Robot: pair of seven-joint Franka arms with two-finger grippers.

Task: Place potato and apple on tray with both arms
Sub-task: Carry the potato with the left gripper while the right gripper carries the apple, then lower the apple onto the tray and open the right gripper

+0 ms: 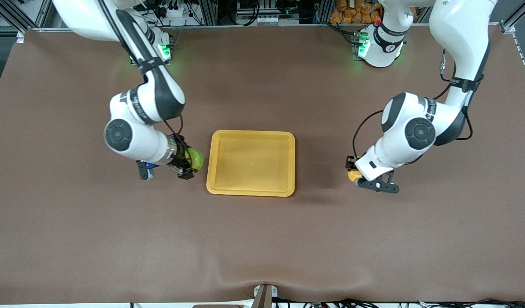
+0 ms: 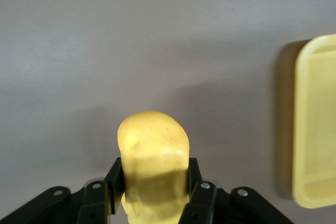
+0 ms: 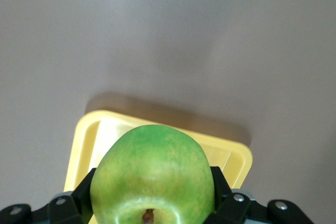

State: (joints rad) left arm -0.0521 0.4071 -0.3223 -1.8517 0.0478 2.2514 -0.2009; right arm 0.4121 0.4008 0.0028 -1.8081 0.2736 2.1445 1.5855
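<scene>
the setting was a robotics laboratory: two white jointed arms [image 1: 145, 107] stood bolted at one edge of a table [image 1: 262, 239] covered in a plain brown mat, with aluminium framing [image 1: 211, 10], cables and power strips [image 1: 172, 8] ranged along that edge.

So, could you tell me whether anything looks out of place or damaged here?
Nothing stands out. The right gripper holds the apple intact, the left gripper holds the potato unmarked, and the tray lies flat and square on the table.
</scene>
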